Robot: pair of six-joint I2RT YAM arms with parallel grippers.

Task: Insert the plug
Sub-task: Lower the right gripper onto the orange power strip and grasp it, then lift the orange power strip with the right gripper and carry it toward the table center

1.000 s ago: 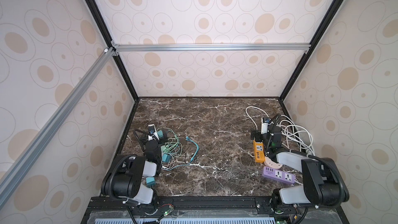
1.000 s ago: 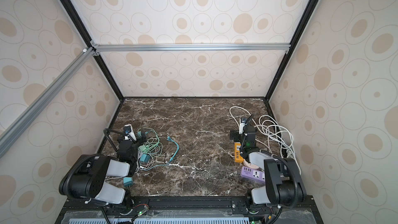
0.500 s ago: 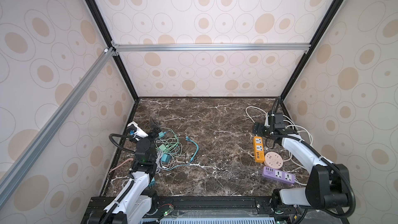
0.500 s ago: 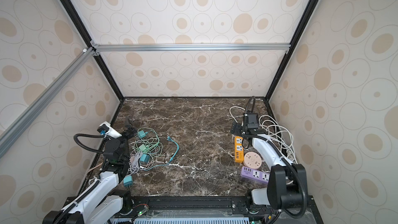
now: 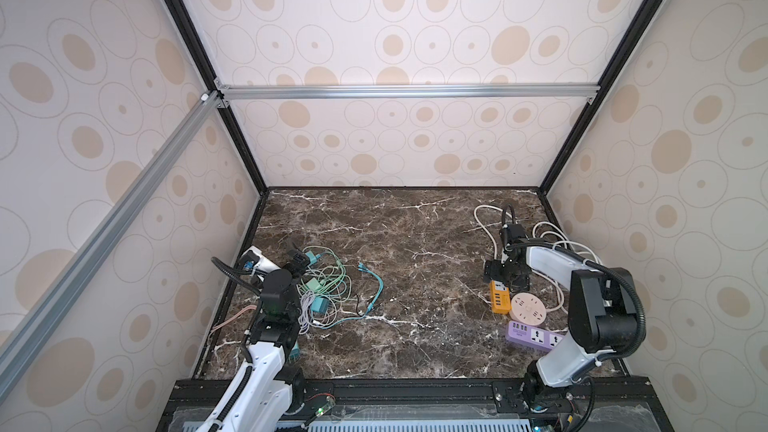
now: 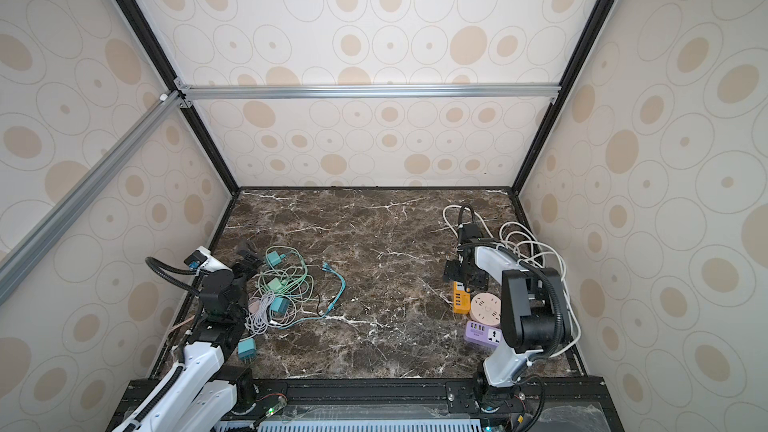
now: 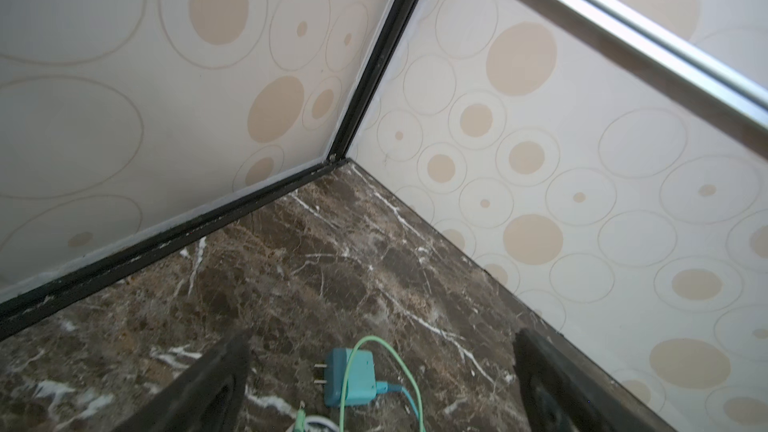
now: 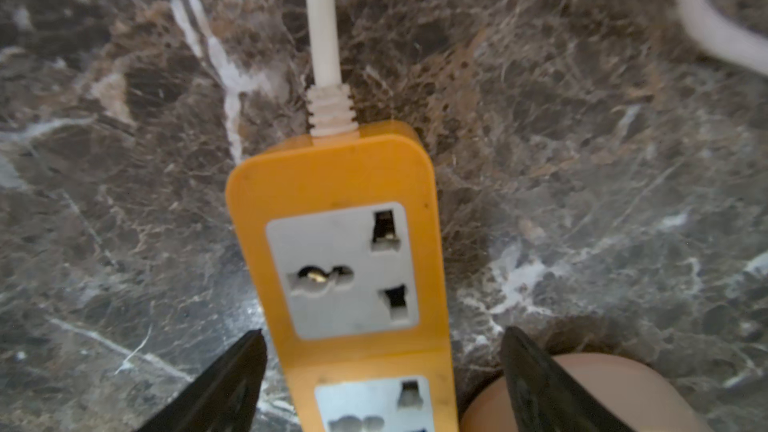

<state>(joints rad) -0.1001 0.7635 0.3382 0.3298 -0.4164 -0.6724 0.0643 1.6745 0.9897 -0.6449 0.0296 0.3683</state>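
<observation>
Now, right pincer (image 8: 384, 331) spread astride orange plastic power strip (image 8: 332, 172), left pincer (image 7: 383, 332) spread near teal two-pronged plug adapter (image 7: 351, 376).

Marble tabletop (image 5: 415, 243), spotted walls (image 5: 395, 14), aluminium bar (image 5: 407, 91)

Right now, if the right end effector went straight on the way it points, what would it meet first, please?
Most likely the orange power strip: the right end effector points down at it, jaws open either side. The gap above the strip is unclear.
</observation>
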